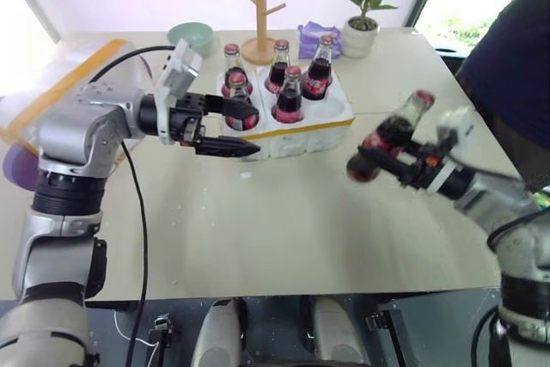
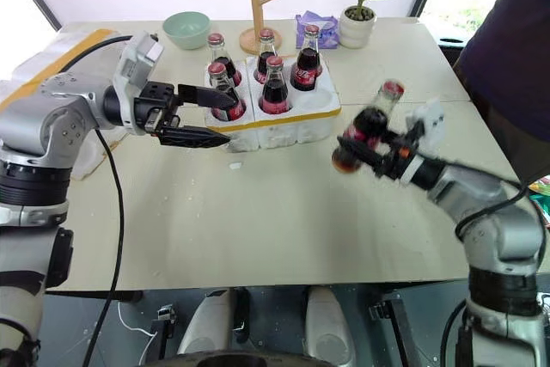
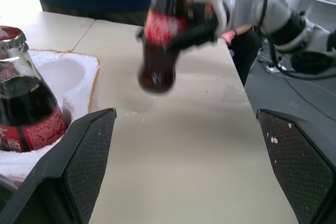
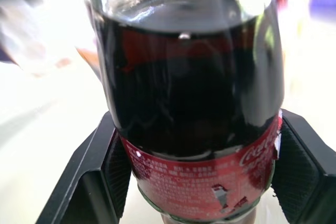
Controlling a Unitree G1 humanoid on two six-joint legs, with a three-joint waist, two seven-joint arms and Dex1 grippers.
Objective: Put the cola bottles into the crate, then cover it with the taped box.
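R hand pinches a tilted cola bottle above counter, right of crate w/ five bottles. L hand spread wide beside crate.

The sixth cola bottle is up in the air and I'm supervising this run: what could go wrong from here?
The right claw holds the cola bottle tilted above the table, so a slip could drop it. The one free well in the crate sits at its near corner beside five standing bottles, which could get knocked. The open left claw hovers at the crate's front and could block the way in.
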